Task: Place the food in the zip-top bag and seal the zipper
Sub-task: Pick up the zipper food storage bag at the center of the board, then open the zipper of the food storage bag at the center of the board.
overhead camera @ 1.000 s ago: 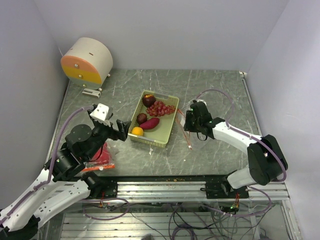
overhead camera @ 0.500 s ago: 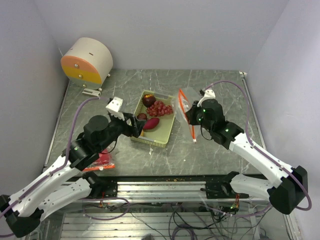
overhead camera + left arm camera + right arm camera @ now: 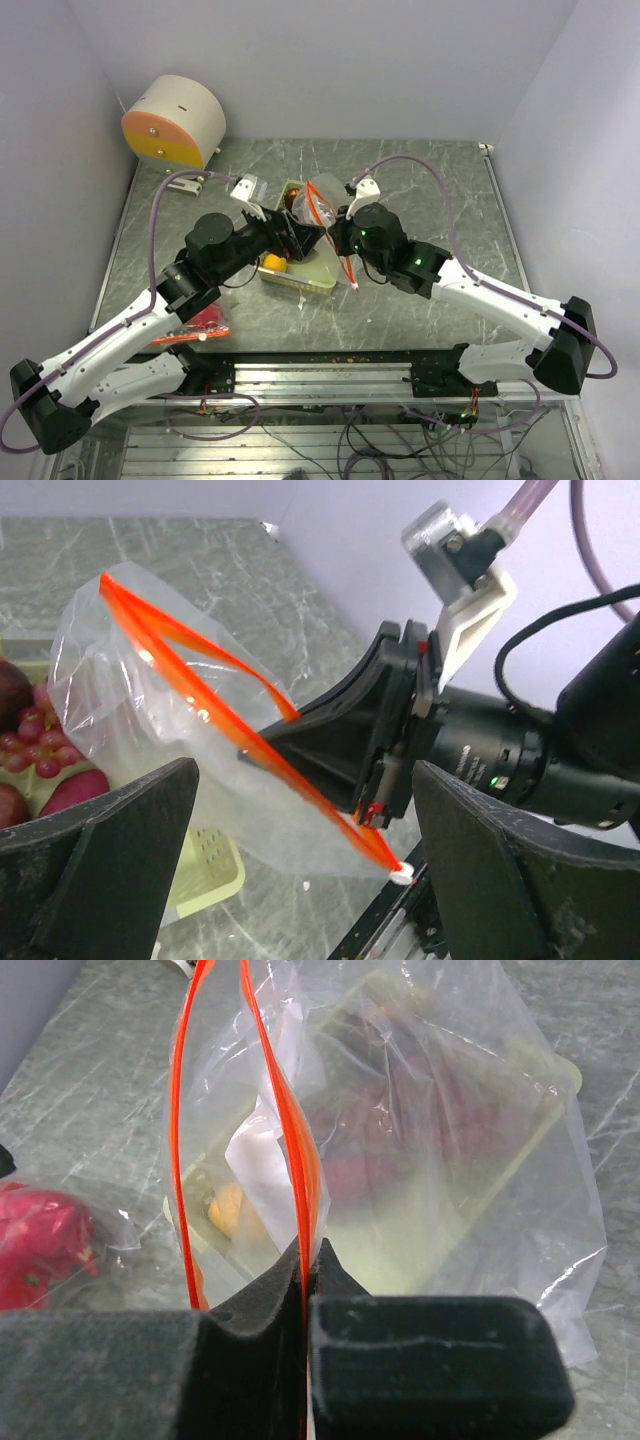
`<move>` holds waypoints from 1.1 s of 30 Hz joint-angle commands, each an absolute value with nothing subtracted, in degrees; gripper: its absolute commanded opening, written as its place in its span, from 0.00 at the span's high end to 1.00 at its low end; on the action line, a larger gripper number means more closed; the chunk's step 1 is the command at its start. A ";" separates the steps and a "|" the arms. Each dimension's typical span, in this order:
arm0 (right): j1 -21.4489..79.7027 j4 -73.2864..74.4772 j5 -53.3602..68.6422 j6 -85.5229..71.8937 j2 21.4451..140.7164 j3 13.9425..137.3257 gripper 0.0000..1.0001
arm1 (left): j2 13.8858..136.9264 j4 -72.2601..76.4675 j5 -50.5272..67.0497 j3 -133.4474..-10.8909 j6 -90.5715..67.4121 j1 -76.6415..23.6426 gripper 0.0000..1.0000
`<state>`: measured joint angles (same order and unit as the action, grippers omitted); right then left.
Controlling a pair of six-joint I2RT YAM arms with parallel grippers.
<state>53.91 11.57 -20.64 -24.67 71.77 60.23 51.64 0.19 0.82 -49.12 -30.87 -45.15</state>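
The clear zip-top bag point(image 3: 322, 200) with its orange zipper point(image 3: 285, 1110) hangs with its mouth open over the pale green tray point(image 3: 300, 280). My right gripper point(image 3: 305, 1260) is shut on one zipper strip. My left gripper point(image 3: 305, 830) stands wide open facing the bag point(image 3: 150, 710), one finger on each side and nothing between them. In the tray lie purple grapes point(image 3: 40, 745), a purple sweet potato point(image 3: 75, 790), a dark round fruit point(image 3: 10, 690) and an orange point(image 3: 273, 263). A red food item point(image 3: 40, 1250) in clear plastic lies on the table near the left arm.
A beige and orange drum point(image 3: 175, 122) stands at the back left corner. The two arms meet over the tray, their wrists close together. Purple cables loop above both arms. The black rail point(image 3: 330, 362) runs along the near table edge.
My right gripper has shut on the bag's zipper, lifted it off the table and carried it left over the tray. My left arm has reached right until its open fingers face the bag.
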 commanded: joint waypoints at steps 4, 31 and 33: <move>56.39 9.02 -25.44 -22.94 71.85 61.78 1.00 | 51.73 5.07 1.15 -49.51 -34.80 -44.85 0.00; 66.58 3.81 -37.03 -16.82 67.15 59.83 1.00 | 54.80 2.47 -5.58 -43.22 -34.32 -44.86 0.32; 67.02 3.58 -37.73 -16.87 66.75 59.48 1.00 | 55.30 2.73 -5.71 -43.08 -34.36 -44.89 0.33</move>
<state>66.02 6.22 -34.76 -17.91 68.23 60.20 54.98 0.82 -3.27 -43.72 -34.54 -45.15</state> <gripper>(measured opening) 0.004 0.678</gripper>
